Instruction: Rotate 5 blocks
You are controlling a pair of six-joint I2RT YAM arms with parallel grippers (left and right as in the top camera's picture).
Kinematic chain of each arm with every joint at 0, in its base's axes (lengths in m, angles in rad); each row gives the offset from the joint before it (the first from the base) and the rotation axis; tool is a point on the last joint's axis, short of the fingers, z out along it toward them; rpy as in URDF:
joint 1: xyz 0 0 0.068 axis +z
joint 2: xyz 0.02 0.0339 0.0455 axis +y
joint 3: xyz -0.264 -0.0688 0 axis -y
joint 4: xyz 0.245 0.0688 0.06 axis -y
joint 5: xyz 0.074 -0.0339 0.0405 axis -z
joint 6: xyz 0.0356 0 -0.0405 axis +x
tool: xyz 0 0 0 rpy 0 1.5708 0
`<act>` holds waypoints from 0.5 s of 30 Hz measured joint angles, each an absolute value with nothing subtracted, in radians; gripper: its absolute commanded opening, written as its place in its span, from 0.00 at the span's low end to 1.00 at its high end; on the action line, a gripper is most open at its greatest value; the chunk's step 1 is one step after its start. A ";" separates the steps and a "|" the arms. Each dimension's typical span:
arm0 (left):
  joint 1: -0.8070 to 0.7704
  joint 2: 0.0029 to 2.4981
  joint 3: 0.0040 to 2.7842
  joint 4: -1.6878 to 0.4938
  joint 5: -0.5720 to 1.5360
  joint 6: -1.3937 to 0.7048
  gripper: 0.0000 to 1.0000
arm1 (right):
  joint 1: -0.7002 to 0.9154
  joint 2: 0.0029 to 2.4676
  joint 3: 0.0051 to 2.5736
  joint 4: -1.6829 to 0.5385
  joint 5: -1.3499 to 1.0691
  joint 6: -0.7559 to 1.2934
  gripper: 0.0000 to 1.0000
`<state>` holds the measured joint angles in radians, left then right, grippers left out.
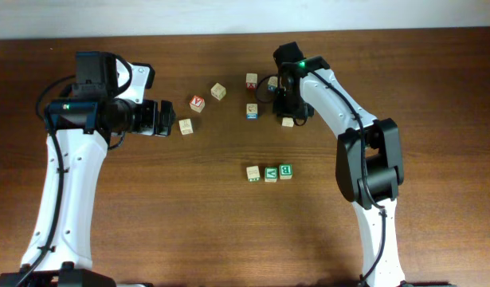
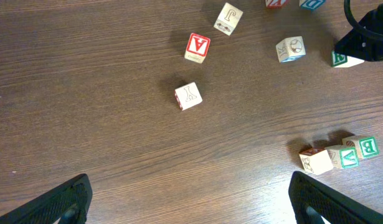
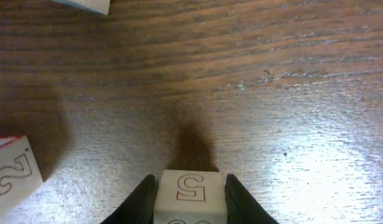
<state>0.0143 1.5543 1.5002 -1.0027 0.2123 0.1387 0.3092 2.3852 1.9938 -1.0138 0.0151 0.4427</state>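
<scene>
The brown wooden table lay bare between the arm bases; a wide lane ran between the touching row of three pale-wood cubes and the upper scatter; there the right gripper, clamped on a green-outlined cube, and its white arm blocked approach.

Two slim robot arms in white shells with black joint housings: the left arm and the right arm each show a small green indicator light, and thin black cables run along their links. The fingers are matte black, and the left pair is finely ribbed.
</scene>
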 measured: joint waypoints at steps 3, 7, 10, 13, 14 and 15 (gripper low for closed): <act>0.014 1.555 1.500 -1.002 0.212 0.139 0.99 | 0.309 2.344 1.991 -1.176 -0.027 0.396 0.26; 0.014 1.555 1.501 -1.003 0.212 0.139 0.99 | 0.309 2.126 1.987 -1.414 -0.055 0.254 0.26; 0.014 1.555 1.501 -1.003 0.212 0.139 0.99 | 0.309 2.143 1.734 -1.319 -0.067 0.225 0.26; 0.014 1.555 1.501 -1.002 0.212 0.139 0.99 | 0.322 2.144 1.639 -1.260 -0.070 0.224 0.27; 0.014 1.555 1.501 -1.002 0.212 0.139 0.99 | 0.336 2.144 1.623 -1.243 -0.070 0.224 0.30; 0.014 1.555 1.501 -1.003 0.212 0.139 0.99 | 0.355 2.144 1.618 -1.221 -0.070 0.224 0.30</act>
<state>0.0143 1.5555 1.5009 -1.0027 0.2123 0.1387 0.3553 2.1441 1.6176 -1.2209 -0.0696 0.2237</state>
